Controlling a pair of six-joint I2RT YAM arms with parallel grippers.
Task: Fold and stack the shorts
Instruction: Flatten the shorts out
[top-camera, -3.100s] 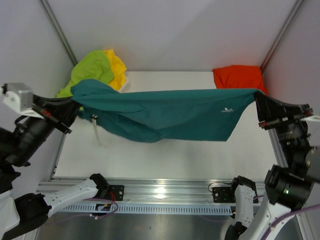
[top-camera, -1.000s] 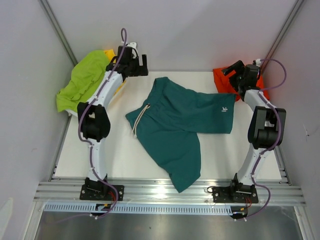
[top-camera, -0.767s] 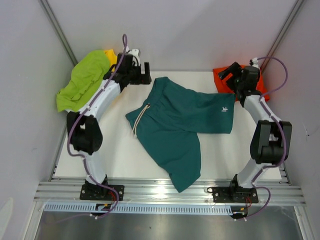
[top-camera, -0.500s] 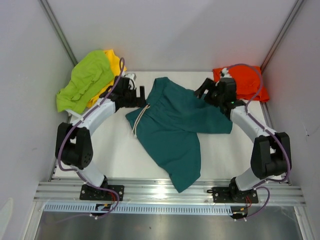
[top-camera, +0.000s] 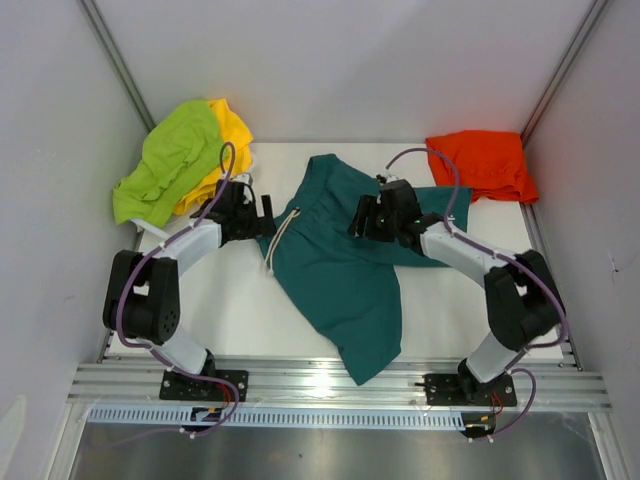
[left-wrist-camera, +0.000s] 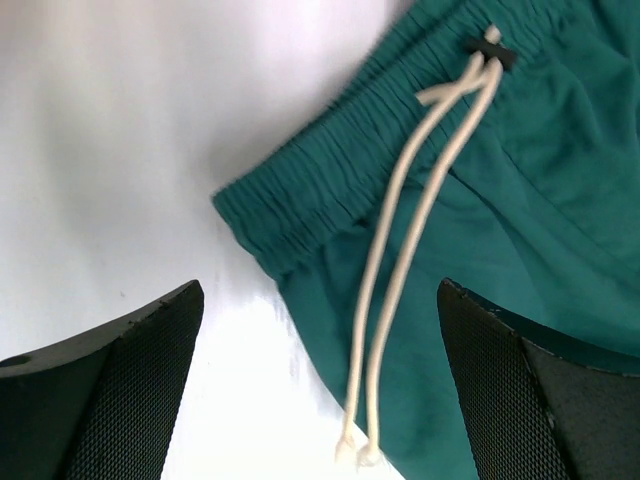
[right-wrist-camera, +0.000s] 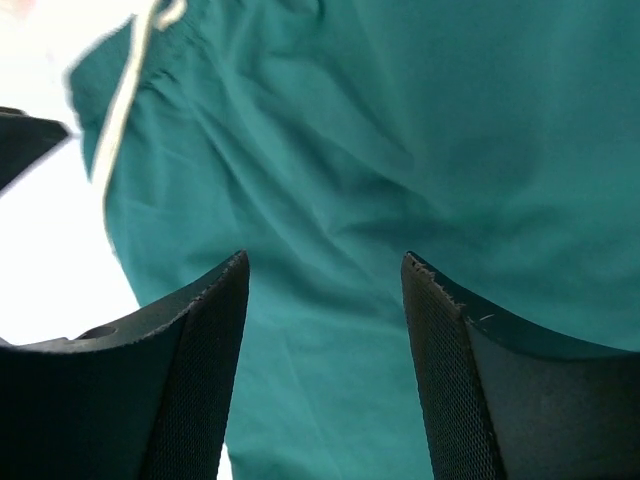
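The left gripper (left-wrist-camera: 318, 300) stood released, its fingers (left-wrist-camera: 120, 385) wide apart and straddling the waistband (left-wrist-camera: 320, 190) corner of the teal shorts (top-camera: 345, 270). The white drawstring (left-wrist-camera: 420, 200) lay between them, and nothing was pinched. The right gripper (right-wrist-camera: 324, 262) also showed a clear gap between its fingers, poised over smooth teal cloth near the middle of the garment, with no fabric caught. The teal shorts lay spread at the middle of the table (top-camera: 230, 310), one leg reaching toward the near edge and the other toward the right edge. For a clean fold, each gripper should probably take one edge of cloth only, the left clear of the drawstring, and both should lift level. The orange shorts (top-camera: 480, 165) sat at the far right corner. The lime green shorts (top-camera: 170, 160) and yellow shorts (top-camera: 232, 130) were heaped at the far left corner.
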